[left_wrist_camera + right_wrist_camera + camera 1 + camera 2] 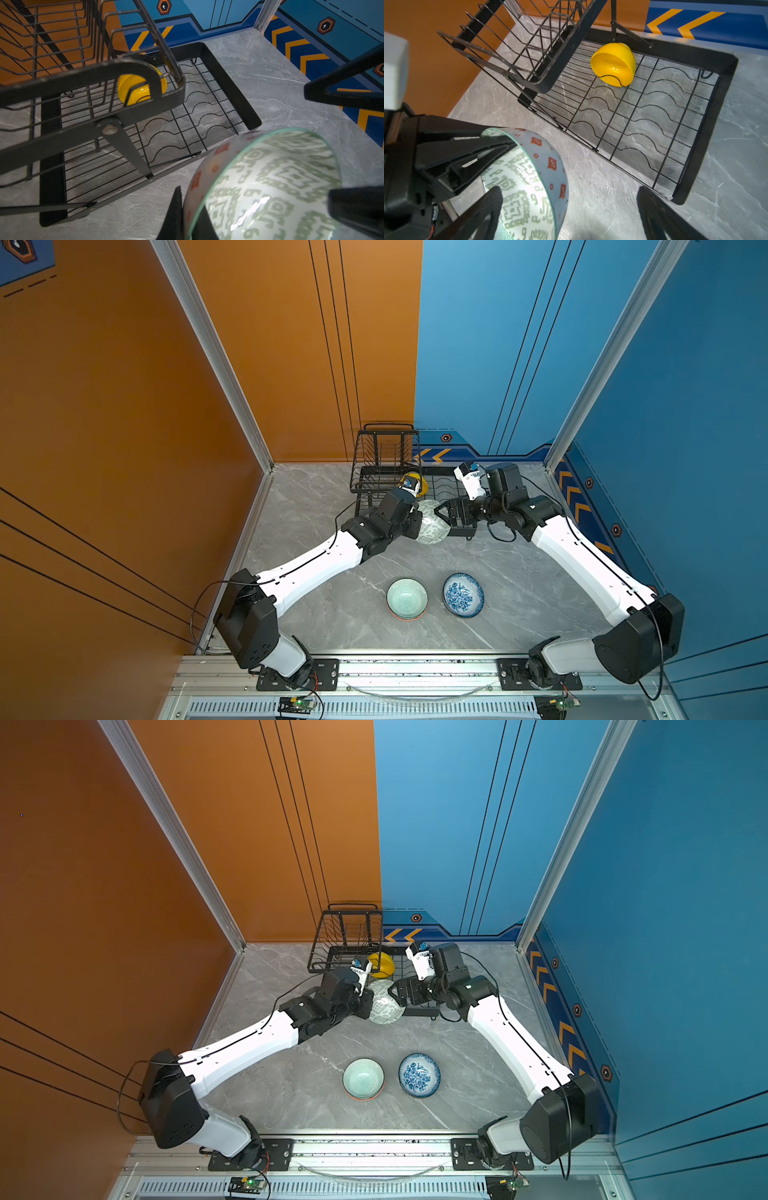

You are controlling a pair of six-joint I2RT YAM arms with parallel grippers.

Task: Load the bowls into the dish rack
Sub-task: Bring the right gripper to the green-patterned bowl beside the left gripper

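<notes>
Grey-green geometric bowl (434, 529) sits pinched in left tool (418, 524).

Dish rack (390, 432) at rear, first bowl (613, 66) in its tray; second bowl (432, 526) just before it; third bowl (407, 598) left of fourth bowl (463, 595), frontward.

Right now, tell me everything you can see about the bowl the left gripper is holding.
The patterned bowl looks glazed and glossy: grey-green geometric print inside, orange diamonds on a pale outside, mint rim. It is tipped on its side beside the lower tray of the dish rack, not in it. The left gripper is shut on its rim, one finger inside, one outside. The open right gripper has one finger near its inside; contact unclear.
</notes>
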